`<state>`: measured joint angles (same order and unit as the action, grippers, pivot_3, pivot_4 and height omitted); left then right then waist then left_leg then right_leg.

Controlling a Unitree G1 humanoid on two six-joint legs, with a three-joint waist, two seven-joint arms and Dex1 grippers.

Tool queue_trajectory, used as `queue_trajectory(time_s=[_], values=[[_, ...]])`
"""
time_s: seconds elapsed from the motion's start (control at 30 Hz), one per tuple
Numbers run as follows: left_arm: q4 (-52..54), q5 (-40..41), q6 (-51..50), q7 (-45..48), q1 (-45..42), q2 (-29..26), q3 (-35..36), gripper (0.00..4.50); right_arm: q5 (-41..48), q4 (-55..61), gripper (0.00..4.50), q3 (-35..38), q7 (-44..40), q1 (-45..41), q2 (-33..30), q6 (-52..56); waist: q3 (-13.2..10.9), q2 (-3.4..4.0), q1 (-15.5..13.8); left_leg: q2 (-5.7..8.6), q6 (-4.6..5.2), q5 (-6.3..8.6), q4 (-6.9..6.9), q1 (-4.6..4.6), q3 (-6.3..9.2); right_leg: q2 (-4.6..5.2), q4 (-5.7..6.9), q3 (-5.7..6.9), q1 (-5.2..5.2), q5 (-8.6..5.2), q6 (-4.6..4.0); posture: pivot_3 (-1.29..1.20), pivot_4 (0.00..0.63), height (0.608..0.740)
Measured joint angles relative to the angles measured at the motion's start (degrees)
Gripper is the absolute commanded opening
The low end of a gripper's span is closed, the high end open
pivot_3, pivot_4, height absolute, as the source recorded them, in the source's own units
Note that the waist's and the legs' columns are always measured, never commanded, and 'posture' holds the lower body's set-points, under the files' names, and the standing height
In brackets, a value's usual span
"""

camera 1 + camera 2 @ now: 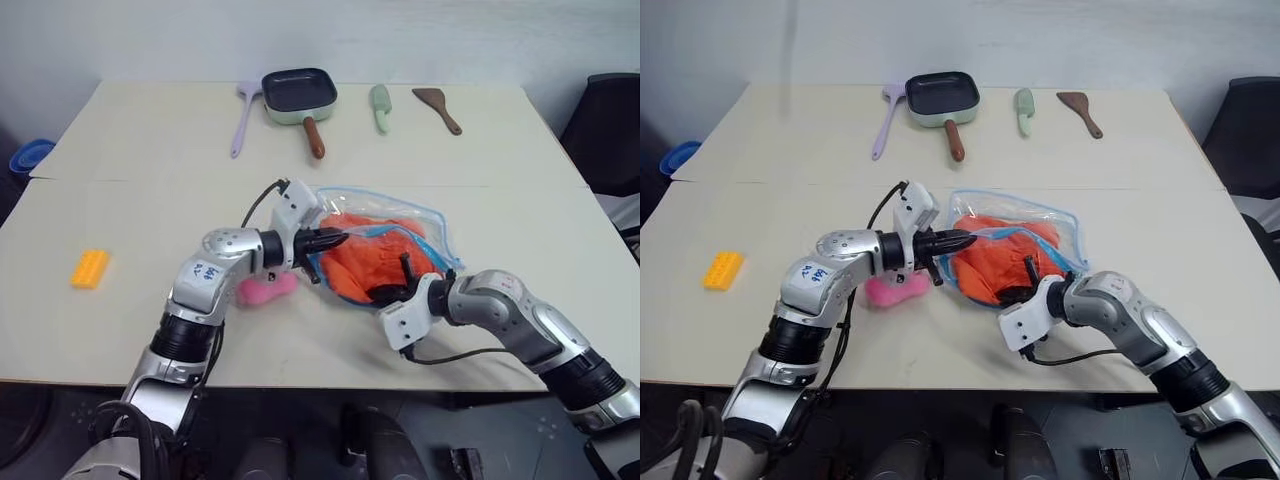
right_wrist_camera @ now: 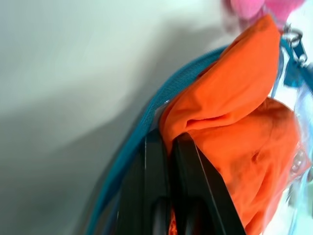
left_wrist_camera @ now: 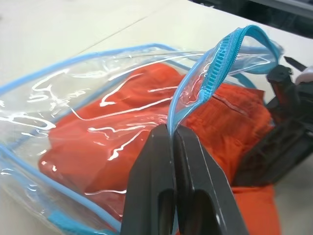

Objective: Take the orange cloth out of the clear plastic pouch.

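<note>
Our left gripper [image 3: 172, 134] pinches the clear plastic pouch [image 1: 425, 222] by its blue zipper edge, lifting the mouth; our right gripper [image 2: 170, 139], nearer, clamps a fold of the orange cloth [image 1: 365, 260], mostly inside, so we'd draw rightward.

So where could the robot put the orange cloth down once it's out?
Bare table lies between the yellow brick and the pan, and to the right of the pouch. The middle is crowded: both arms, the cloth and a pink toy. Utensils line the far edge.
</note>
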<state>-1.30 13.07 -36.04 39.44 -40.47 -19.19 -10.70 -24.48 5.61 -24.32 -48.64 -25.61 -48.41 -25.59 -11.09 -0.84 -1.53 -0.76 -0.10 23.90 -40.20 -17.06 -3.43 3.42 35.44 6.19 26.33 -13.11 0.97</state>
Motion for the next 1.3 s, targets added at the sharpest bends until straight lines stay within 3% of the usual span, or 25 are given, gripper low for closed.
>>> queue_trajectory(time_s=[0.2, 0.37, 0.6, 0.67, 0.83, 1.0, 1.17, 1.3], values=[[-9.1, -8.8, 10.8, -2.9, -0.6, -3.8, -2.8, 0.0, 10.0, 8.3, 0.04, 3.4, -4.8, 11.4, -12.9, -9.9, 0.0, 0.0, 0.1, -0.03, -0.03, -0.01, 0.03, 0.01, 0.02, -0.02, -0.26, 0.03, -0.02, 0.0, 0.0, 0.0, 0.15, 0.74], [-16.4, -11.6, 15.6, -6.2, -3.8, -4.2, -1.6, 0.0, 13.3, 9.6, 0.04, 9.1, -6.0, 20.2, -21.0, -13.6, 0.0, -0.03, 0.1, -0.03, -0.03, -0.01, 0.12, -0.01, -0.09, -0.02, -0.25, -0.04, -0.17, 0.01, 0.01, 0.0, 0.15, 0.74], [-17.2, -11.9, 17.9, -2.7, -3.8, -9.6, 0.8, 0.0, 12.0, -6.7, 0.04, 18.9, 1.7, 24.6, -23.2, -15.3, 0.0, -0.04, 0.1, -0.05, -0.02, -0.02, 0.11, 0.1, -0.13, 0.0, -0.36, -0.05, -0.38, 0.04, 0.04, 0.0, 0.15, 0.74], [-14.2, -10.5, 17.6, 0.4, -1.7, -11.2, 1.6, 0.0, 12.6, -13.7, 0.04, 22.2, 4.2, 24.8, -22.8, -11.2, 0.0, -0.03, 0.0, -0.06, -0.01, -0.02, 0.12, 0.08, -0.11, 0.02, -0.4, -0.02, -0.39, 0.04, 0.04, 0.0, 0.15, 0.74], [-2.7, -6.6, 15.9, 9.5, 5.9, -14.1, 1.0, 0.0, 21.6, -20.6, 0.04, 32.5, 9.4, 26.1, -12.1, 11.8, 0.0, 0.01, 0.0, -0.19, -0.05, -0.04, 0.13, -0.02, -0.13, 0.01, -0.45, 0.11, -0.29, 0.03, 0.02, 0.0, 0.15, 0.74], [6.1, -4.1, 14.9, 15.4, 10.1, -15.7, -0.1, 0.0, 30.6, -9.5, 0.04, 36.8, 10.9, 28.7, -2.5, 27.8, 0.0, 0.18, 0.3, -0.21, -0.11, -0.05, 0.14, 0.09, -0.16, -0.02, -0.35, -0.01, -0.4, 0.02, 0.01, 0.0, 0.15, 0.74], [7.8, -4.1, 13.4, 15.7, 10.3, -15.1, -1.0, 0.0, 31.7, 0.4, 0.04, 35.4, 12.7, 28.2, 2.4, 35.9, 0.0, 0.3, 0.4, -0.17, -0.12, -0.06, 0.15, 0.06, -0.16, -0.02, -0.31, -0.05, -0.36, 0.02, 0.01, 0.0, 0.15, 0.74], [7.2, -3.6, 11.5, 15.7, 9.2, -14.6, -0.7, 0.95, 32.5, 6.0, 1.05, 35.4, 12.2, 28.3, 2.4, 41.4, 0.0, 0.31, 0.2, -0.17, -0.1, -0.06, 0.16, 0.01, -0.14, -0.03, -0.35, -0.01, -0.34, 0.02, 0.0, 0.0, 0.15, 0.74]])
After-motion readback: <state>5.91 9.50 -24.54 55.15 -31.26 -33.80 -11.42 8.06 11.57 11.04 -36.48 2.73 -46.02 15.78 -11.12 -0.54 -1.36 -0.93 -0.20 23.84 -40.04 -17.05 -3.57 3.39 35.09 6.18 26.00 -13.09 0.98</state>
